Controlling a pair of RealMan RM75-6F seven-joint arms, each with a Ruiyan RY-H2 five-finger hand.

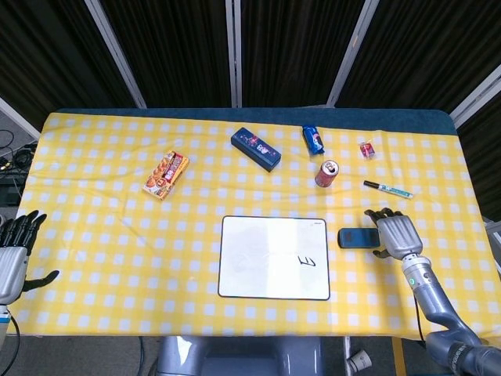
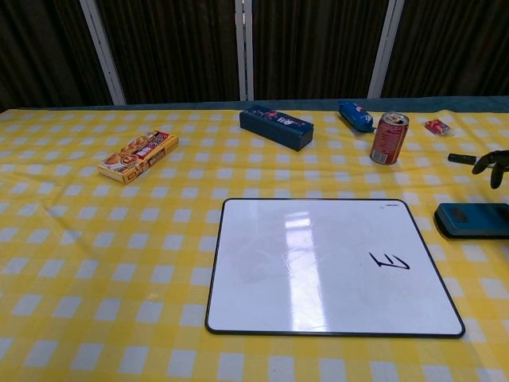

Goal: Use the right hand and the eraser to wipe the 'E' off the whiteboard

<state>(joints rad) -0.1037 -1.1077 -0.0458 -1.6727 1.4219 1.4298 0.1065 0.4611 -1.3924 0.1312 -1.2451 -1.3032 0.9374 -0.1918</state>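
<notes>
The whiteboard (image 1: 258,258) (image 2: 318,270) lies flat at the front middle of the table, with a black 'E' (image 1: 307,264) (image 2: 390,259) near its right edge. A dark blue eraser (image 1: 356,237) (image 2: 471,220) lies on the cloth just right of the board. My right hand (image 1: 395,233) sits at the eraser's right end, its fingers (image 2: 493,163) apart and curved, gripping nothing that I can see. My left hand (image 1: 16,243) hangs at the table's left edge, fingers spread and empty.
Along the back lie a snack box (image 1: 166,174) (image 2: 138,155), a blue box (image 1: 255,148) (image 2: 277,126), a blue packet (image 1: 313,139) (image 2: 355,115), a red can (image 1: 326,173) (image 2: 387,138), a small red packet (image 1: 366,150) (image 2: 437,126) and a marker (image 1: 387,188) (image 2: 461,159).
</notes>
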